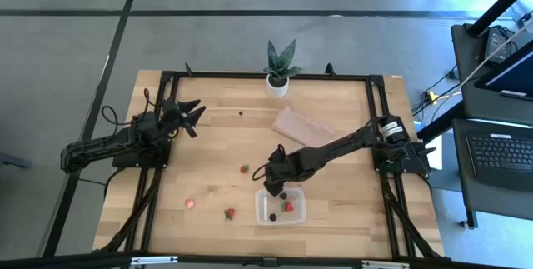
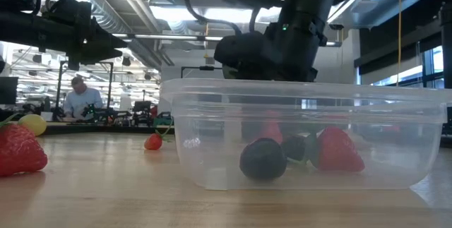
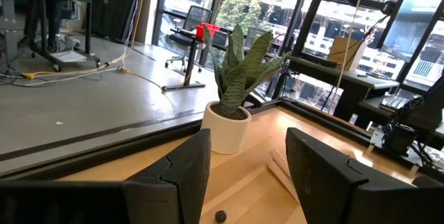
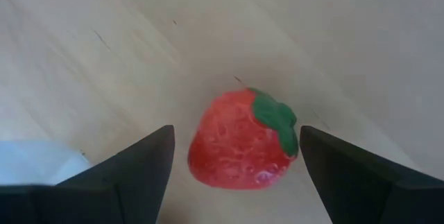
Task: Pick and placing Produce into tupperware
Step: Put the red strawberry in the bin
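The clear tupperware (image 1: 281, 206) sits near the table's near edge. It holds a red strawberry (image 2: 337, 150) and two dark berries (image 2: 263, 159). My right gripper (image 1: 268, 173) hovers just beyond its far-left corner, open and pointing down. In the right wrist view its fingers (image 4: 236, 130) stand on either side of a strawberry (image 4: 243, 148) that lies on its side on the wood, apart from both. Three more strawberries (image 1: 190, 204) (image 1: 229, 213) lie left of the tupperware. A small yellow fruit (image 2: 32, 123) shows in the low view. My left gripper (image 1: 190, 112) waits open, raised at the far left.
A potted plant (image 1: 279, 69) in a white pot stands at the far edge. A flat tan sheet (image 1: 300, 126) lies right of centre, and a lone dark berry (image 1: 241, 112) lies left of it. Bare wood stretches between the two arms. A person (image 2: 78, 101) sits far behind the table.
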